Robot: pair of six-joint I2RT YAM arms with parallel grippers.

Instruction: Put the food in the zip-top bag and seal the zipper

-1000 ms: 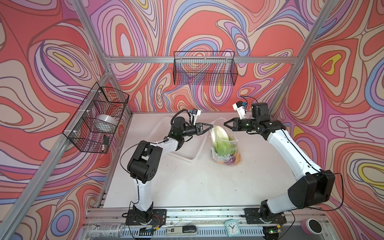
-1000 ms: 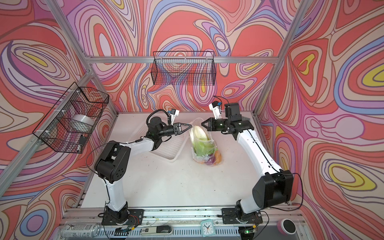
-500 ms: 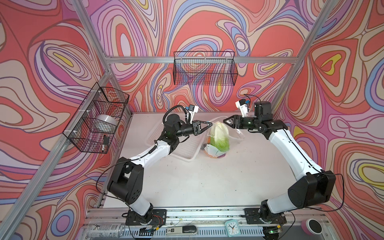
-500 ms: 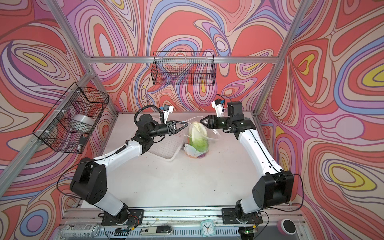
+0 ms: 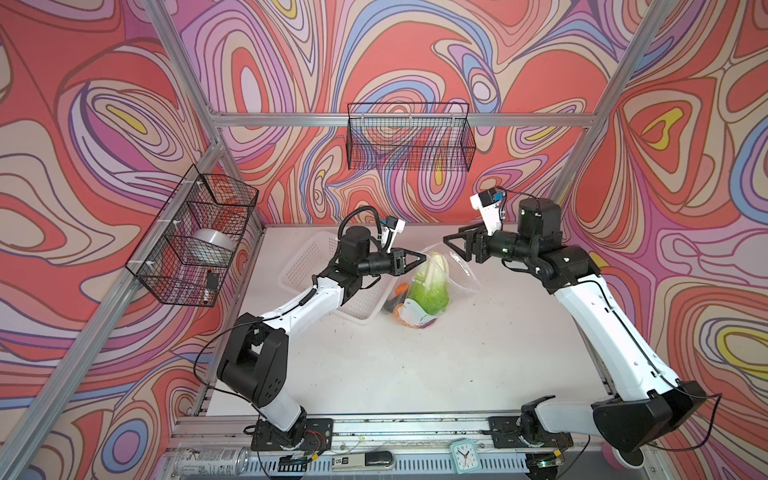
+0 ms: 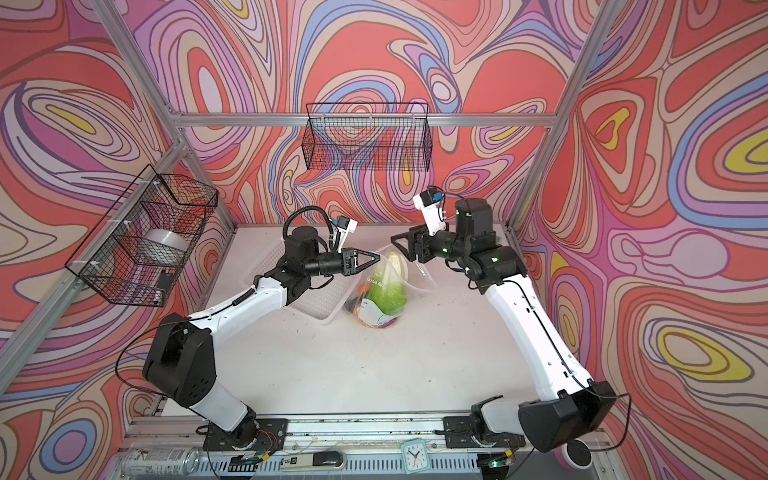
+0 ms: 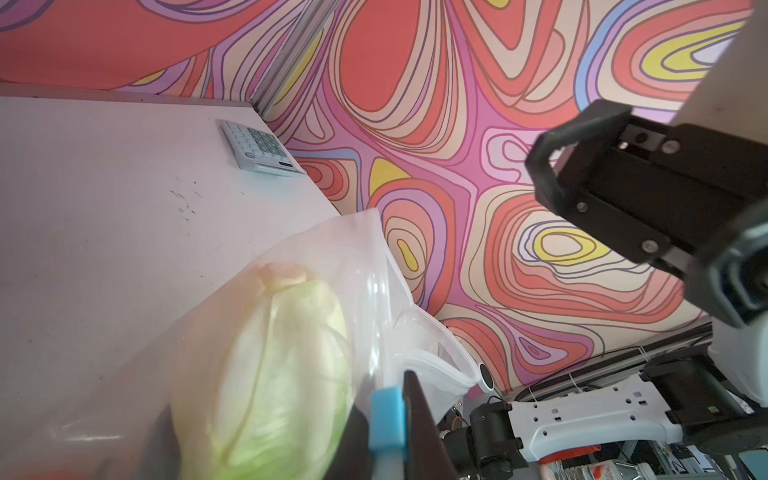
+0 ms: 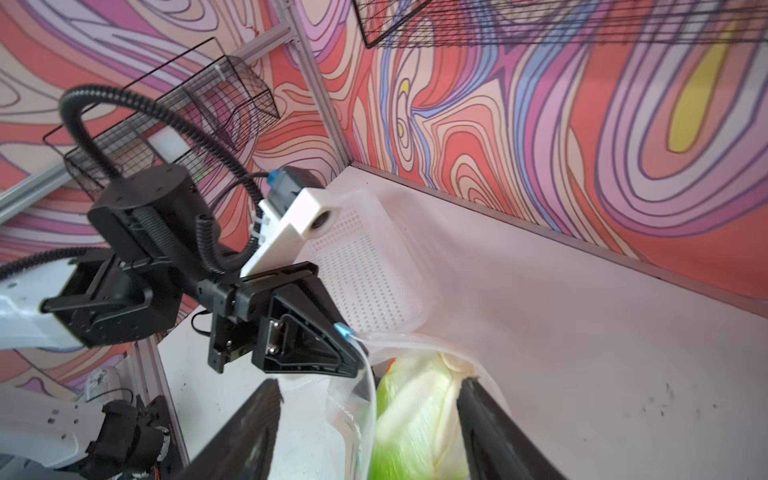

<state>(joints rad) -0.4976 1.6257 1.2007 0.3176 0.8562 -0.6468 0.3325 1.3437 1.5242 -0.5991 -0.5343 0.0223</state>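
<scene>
Swirled red, pink and lilac walls (image 5: pixel 124 104) close round a white table (image 5: pixel 415 365). The left arm (image 5: pixel 307 303) reaches low and almost level towards the middle, passing over the white basket (image 5: pixel 303 266). The left tool (image 5: pixel 420 261) is pinched closed on the blue slider (image 8: pixel 343 331) at one end of the zipper (image 8: pixel 390 337). The right arm (image 5: pixel 594 303) climbs from its base, bends at the elbow and turns its wrist back towards the left arm. The right tool (image 5: pixel 455 248) hangs with jaws wide apart just above the bag's other top corner, gripping nothing (in the right wrist view the cabbage shows between its two fingers (image 8: pixel 257 428)). The bag (image 5: pixel 459 276) stands mouth-up on the table just beside the basket. The cabbage (image 5: pixel 430 286) is upright inside it, with other food (image 5: pixel 401 289) – orange and purple – below. The mouth looks open. A calculator (image 7: pixel 259 151) lies at the table's edge by the wall, well apart from the bag.
</scene>
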